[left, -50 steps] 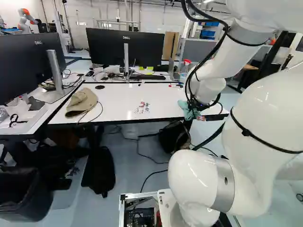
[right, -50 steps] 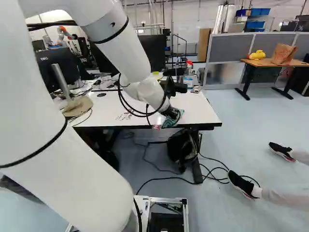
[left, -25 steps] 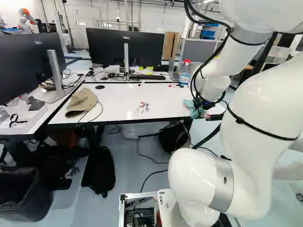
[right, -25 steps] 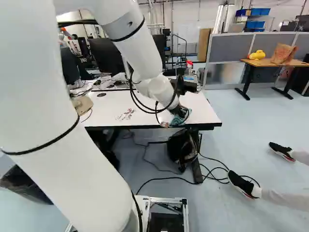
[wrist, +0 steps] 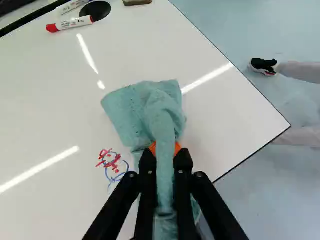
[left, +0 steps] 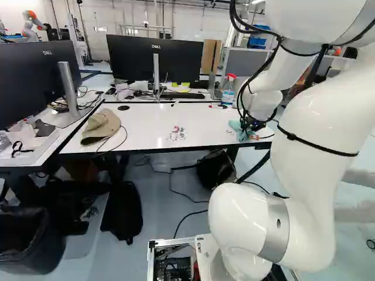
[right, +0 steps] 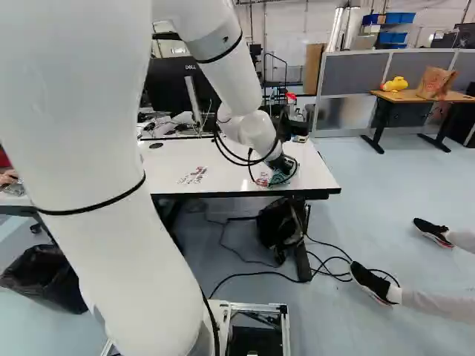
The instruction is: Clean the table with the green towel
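One rumpled, seemingly woven green towel (wrist: 145, 112), pinched in the black pincer (left: 252, 130), glossy table (left: 161, 126).

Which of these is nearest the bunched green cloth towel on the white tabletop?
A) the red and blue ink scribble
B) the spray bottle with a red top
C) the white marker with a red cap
A: the scribble is right beside the towel, while the marker lies well off.
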